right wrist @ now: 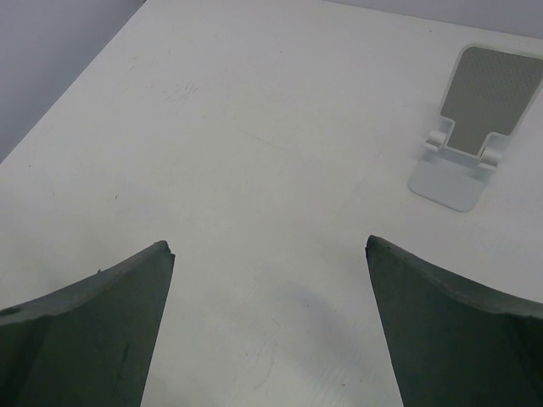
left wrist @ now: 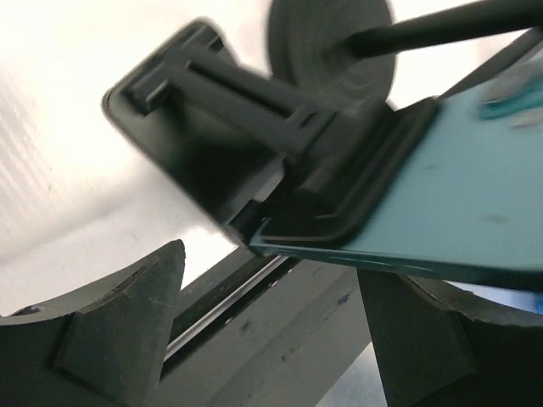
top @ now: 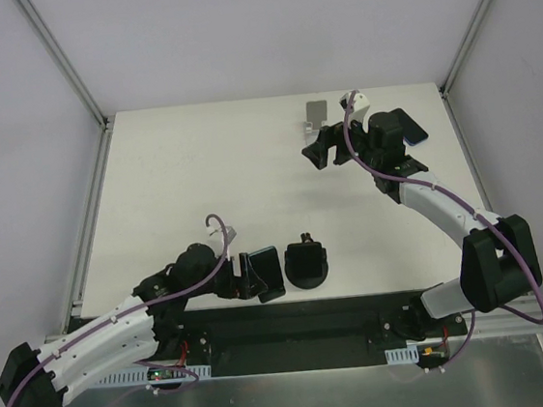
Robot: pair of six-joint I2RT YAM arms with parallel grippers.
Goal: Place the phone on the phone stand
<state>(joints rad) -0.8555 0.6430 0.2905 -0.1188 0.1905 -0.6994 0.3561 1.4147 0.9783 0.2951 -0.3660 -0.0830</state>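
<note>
The teal phone (left wrist: 458,195) is tilted, its camera end against the cradle of a black stand (left wrist: 221,127) with a round base. In the top view the phone (top: 267,274) is near the table's front edge, just left of that black stand (top: 307,263). My left gripper (top: 245,279) is right at the phone. In the left wrist view it (left wrist: 271,261) is open: the phone's edge lies over the right finger (left wrist: 416,339), and the left finger (left wrist: 127,322) is apart from it. My right gripper (top: 322,149) is open and empty above the table, near a white-grey stand (top: 315,113).
The white-grey stand (right wrist: 471,127) is at the upper right of the right wrist view, beyond the open right gripper (right wrist: 270,246). A black rail (top: 294,323) runs along the table's front edge. Metal frame posts stand at the back corners.
</note>
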